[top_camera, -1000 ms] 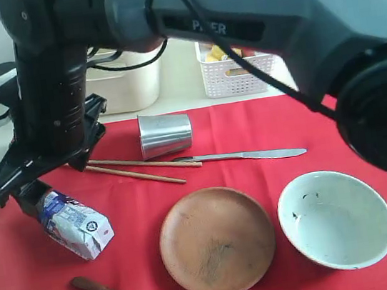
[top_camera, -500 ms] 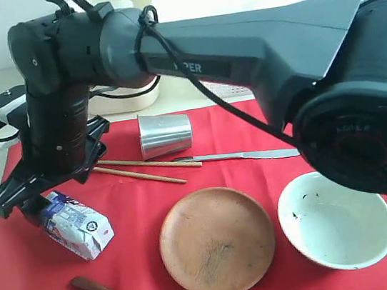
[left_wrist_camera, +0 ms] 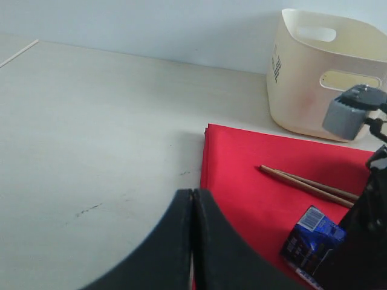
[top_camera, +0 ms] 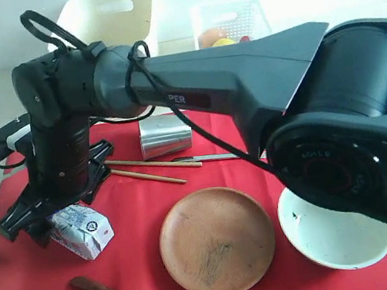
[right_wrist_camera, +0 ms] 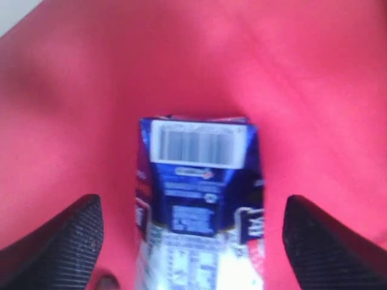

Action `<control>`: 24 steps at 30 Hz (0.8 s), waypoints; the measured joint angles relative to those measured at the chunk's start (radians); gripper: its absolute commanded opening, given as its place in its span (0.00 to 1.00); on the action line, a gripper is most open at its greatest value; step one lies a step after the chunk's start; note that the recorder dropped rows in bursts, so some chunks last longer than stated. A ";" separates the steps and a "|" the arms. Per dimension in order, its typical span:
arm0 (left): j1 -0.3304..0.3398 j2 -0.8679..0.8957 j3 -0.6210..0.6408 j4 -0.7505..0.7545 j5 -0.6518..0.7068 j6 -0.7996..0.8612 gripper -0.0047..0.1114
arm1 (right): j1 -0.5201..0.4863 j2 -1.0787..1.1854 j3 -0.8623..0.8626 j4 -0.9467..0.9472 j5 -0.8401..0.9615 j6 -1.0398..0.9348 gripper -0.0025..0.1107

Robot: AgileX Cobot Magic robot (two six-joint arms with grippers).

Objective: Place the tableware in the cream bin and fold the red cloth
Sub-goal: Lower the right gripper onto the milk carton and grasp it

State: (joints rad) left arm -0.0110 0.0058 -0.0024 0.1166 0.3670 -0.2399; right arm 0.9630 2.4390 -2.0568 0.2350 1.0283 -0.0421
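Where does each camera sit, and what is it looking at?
Exterior: off the arms, facing across the red cloth toward the cream bin; the right arm looms.
Left wrist: rides its arm, over table and chopsticks; the shut left gripper shows.
Right wrist: faces the milk carton, straddled by the open right gripper.
Shared: all show carton and cloth.

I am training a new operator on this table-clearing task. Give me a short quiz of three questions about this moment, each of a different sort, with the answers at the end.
1. True or false: the right hand is shut on the milk carton.
2. How does the steel tumbler lie on the red cloth? A. on its side B. upright C. upside down
3. Fill in: the left hand is ____ (open or shut).

Key
1. False: it is open, with the milk carton between its two sides.
2. A
3. shut
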 measured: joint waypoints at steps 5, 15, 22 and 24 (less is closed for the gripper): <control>0.000 0.000 0.000 0.000 0.000 0.000 0.04 | 0.017 0.016 0.000 -0.002 0.004 0.015 0.69; 0.000 0.000 0.000 0.000 0.000 0.000 0.04 | 0.017 0.035 0.000 -0.014 0.040 0.042 0.14; 0.000 0.000 0.000 0.000 0.000 0.000 0.04 | 0.013 -0.039 0.000 -0.051 0.091 0.011 0.02; 0.000 0.000 0.000 0.000 0.000 0.000 0.04 | 0.004 -0.078 0.000 -0.051 0.091 0.005 0.02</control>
State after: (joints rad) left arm -0.0110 0.0058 -0.0024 0.1166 0.3670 -0.2399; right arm 0.9666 2.3611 -2.0568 0.1841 1.1196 -0.0372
